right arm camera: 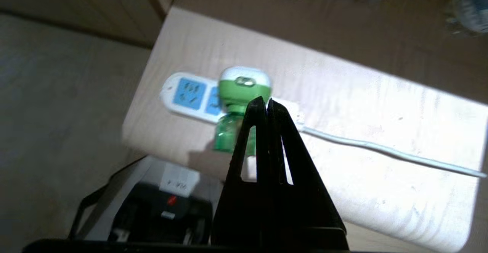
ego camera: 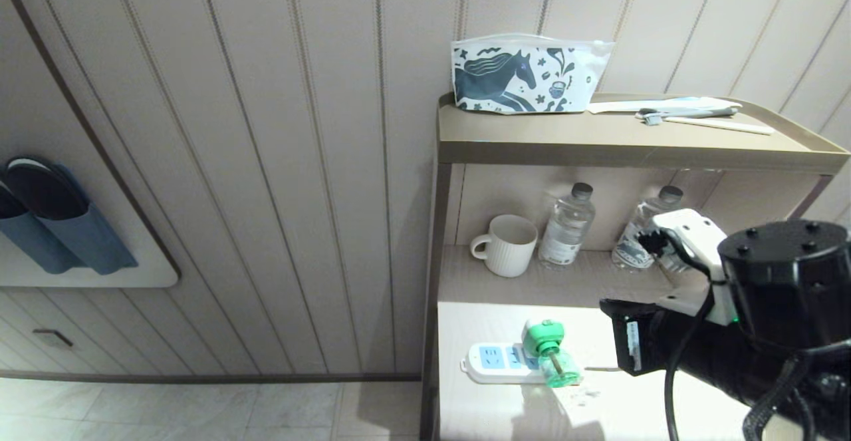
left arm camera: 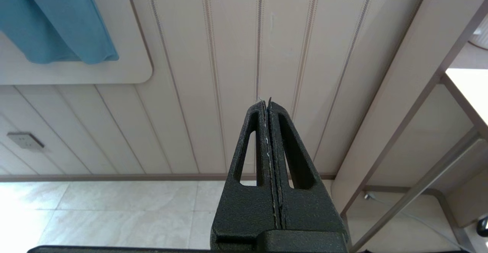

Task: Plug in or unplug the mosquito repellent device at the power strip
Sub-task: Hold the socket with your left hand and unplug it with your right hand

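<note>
Two sockets of the strip [ego camera: 495,362] show at the shelf's [ego camera: 598,401] left front edge; the rest hides under the device [ego camera: 548,353] plugged into it, and the right arm covers its cord. The left gripper [left arm camera: 268,102], jaws together, points at the wall away from the shelf. The right gripper [right arm camera: 266,103], jaws also together and empty, hovers above the device without touching it.

Beige panelled wall [ego camera: 279,161], pale tiled floor [ego camera: 199,408], wooden shelf unit [ego camera: 631,145]
</note>
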